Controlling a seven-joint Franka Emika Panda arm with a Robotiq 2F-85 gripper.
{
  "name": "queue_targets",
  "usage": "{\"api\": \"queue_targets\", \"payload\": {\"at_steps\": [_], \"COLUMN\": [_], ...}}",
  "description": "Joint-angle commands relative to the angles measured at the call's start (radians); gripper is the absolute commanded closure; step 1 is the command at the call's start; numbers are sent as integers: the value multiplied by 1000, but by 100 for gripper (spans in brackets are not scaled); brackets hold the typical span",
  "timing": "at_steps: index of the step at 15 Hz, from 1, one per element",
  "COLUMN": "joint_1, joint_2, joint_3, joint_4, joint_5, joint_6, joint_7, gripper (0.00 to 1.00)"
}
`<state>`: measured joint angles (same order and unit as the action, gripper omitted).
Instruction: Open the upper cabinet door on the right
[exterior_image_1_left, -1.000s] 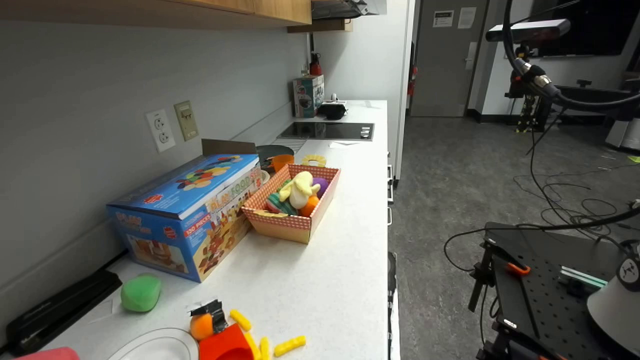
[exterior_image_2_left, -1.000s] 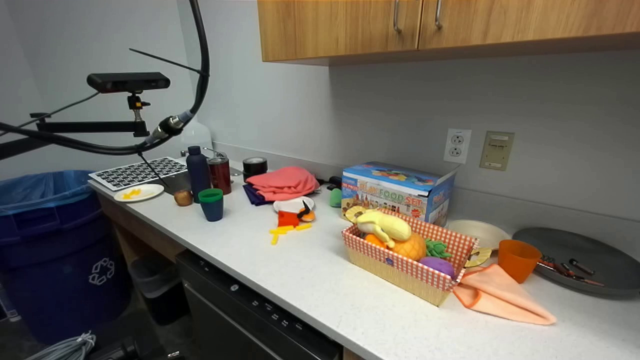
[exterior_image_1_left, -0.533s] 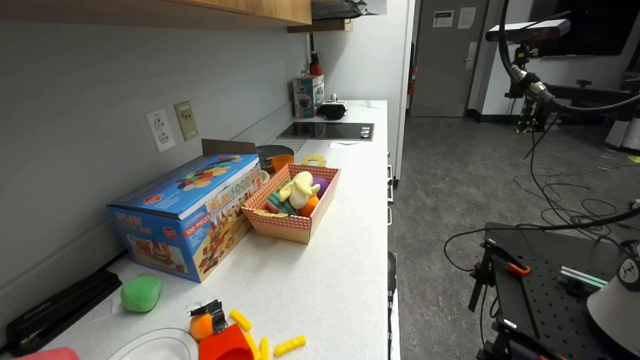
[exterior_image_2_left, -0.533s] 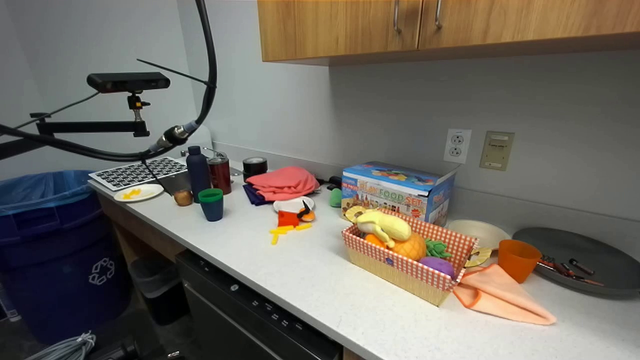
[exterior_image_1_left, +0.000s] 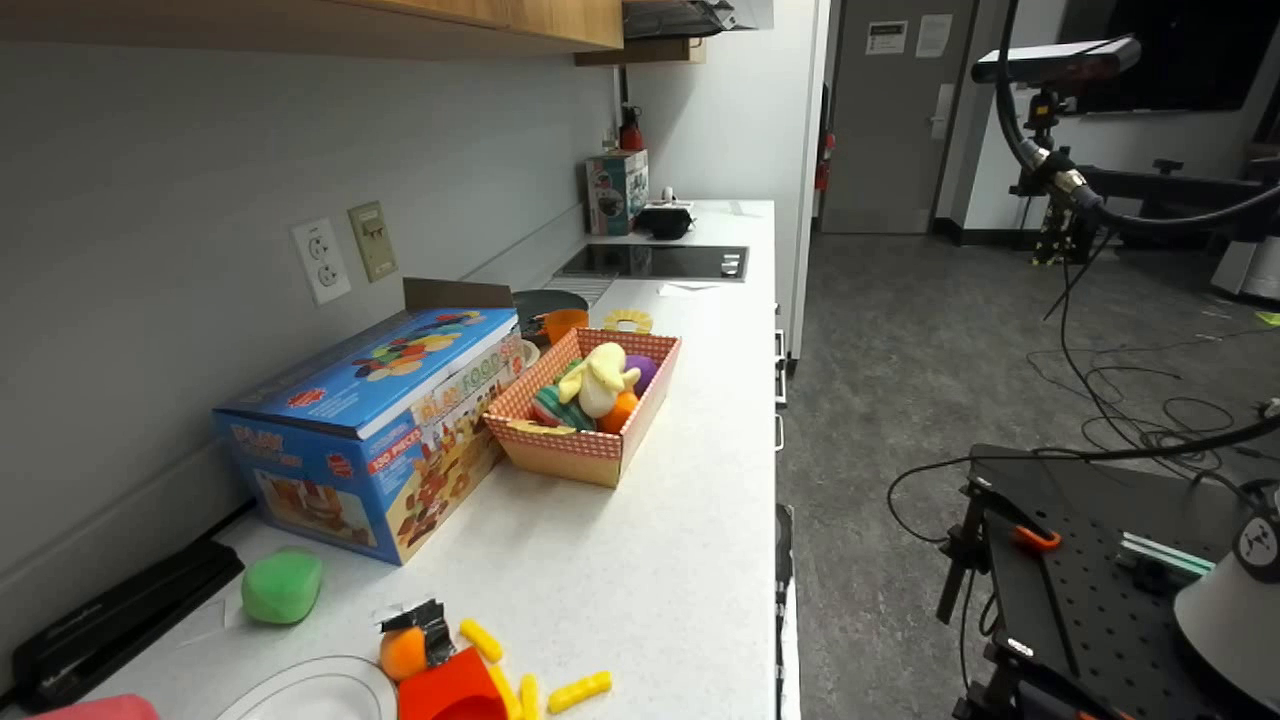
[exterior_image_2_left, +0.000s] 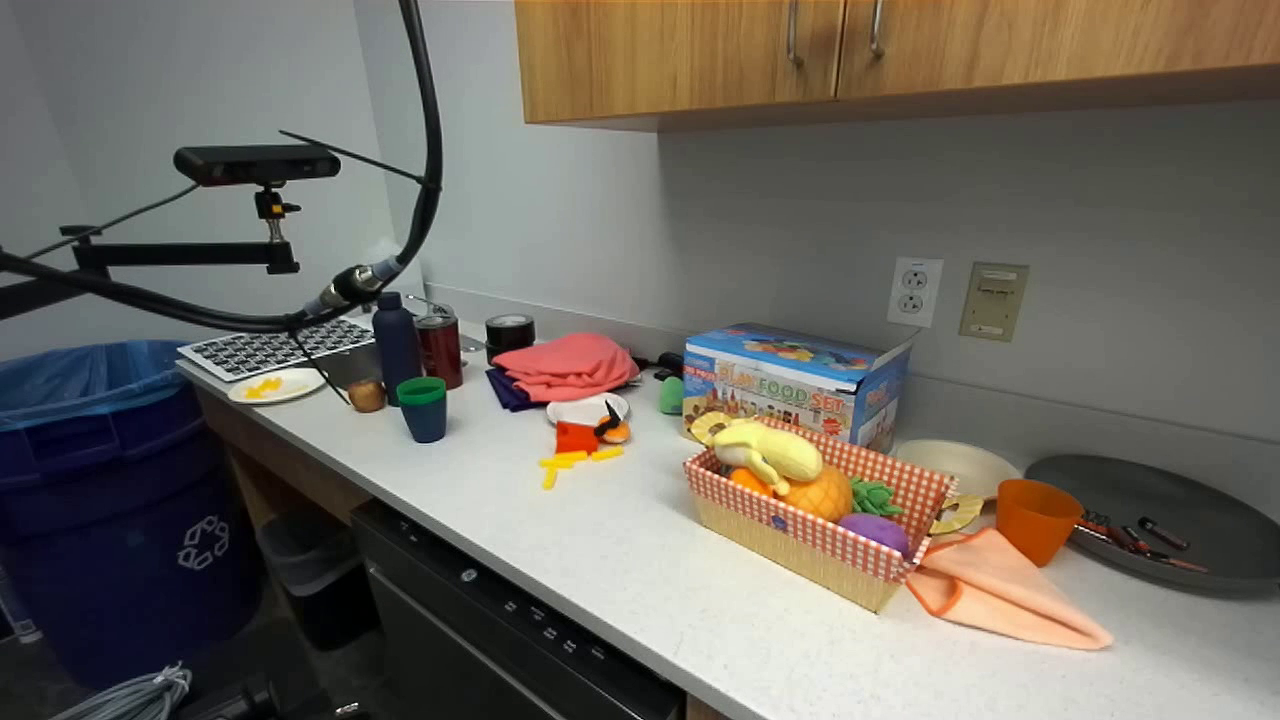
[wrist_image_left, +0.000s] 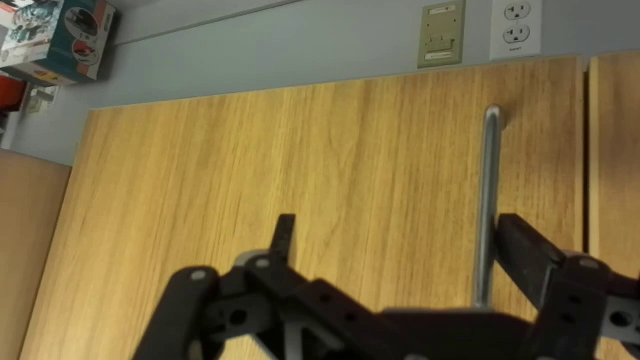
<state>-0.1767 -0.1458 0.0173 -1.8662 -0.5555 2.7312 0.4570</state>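
The upper cabinet door on the right (exterior_image_2_left: 1060, 45) is tan wood, with only its lower part in an exterior view; a strip of it (exterior_image_1_left: 565, 18) also shows in an exterior view. It looks shut. Its vertical metal handle (exterior_image_2_left: 877, 28) sits near the seam. The wrist view stands upside down and shows the door face (wrist_image_left: 325, 150) and the handle (wrist_image_left: 489, 190). My gripper (wrist_image_left: 398, 220) is open there, with the handle between its fingers, close against or touching the right finger. The left finger is well away from it. The gripper is out of view in both exterior views.
The neighbouring left door (exterior_image_2_left: 680, 50) has its own handle. Below are a play food box (exterior_image_2_left: 790, 385), a checked basket (exterior_image_2_left: 810, 540) of toy food, an orange cup (exterior_image_2_left: 1037, 520) and a dark pan (exterior_image_2_left: 1180, 520). A cable (exterior_image_2_left: 425, 150) hangs at the arm's side.
The arm's cable has shifted right and down in an exterior view, and slightly left and down in an exterior view. The door and counter objects have not moved.
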Motion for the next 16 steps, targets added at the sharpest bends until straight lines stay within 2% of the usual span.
{"api": "queue_targets", "payload": {"at_steps": [1,3,5,8,11,13,16], "joint_1": [-28,-32,-40,-30,-29,-31,16], "joint_2": [6,6,-4,-15,-22,-67,-93], "joint_3": [7,8,17,23,22,11,-77], "joint_4": [11,16,24,24,8,-22,-35], "joint_5": [-125,-200,-308,-412,-442,-434,-251], "joint_6": [38,35,-23,-82,-150,-197,-256], "joint_7": [57,90,137,147,107,48,-123], "gripper": [0,0,0,0,0,0,0]}}
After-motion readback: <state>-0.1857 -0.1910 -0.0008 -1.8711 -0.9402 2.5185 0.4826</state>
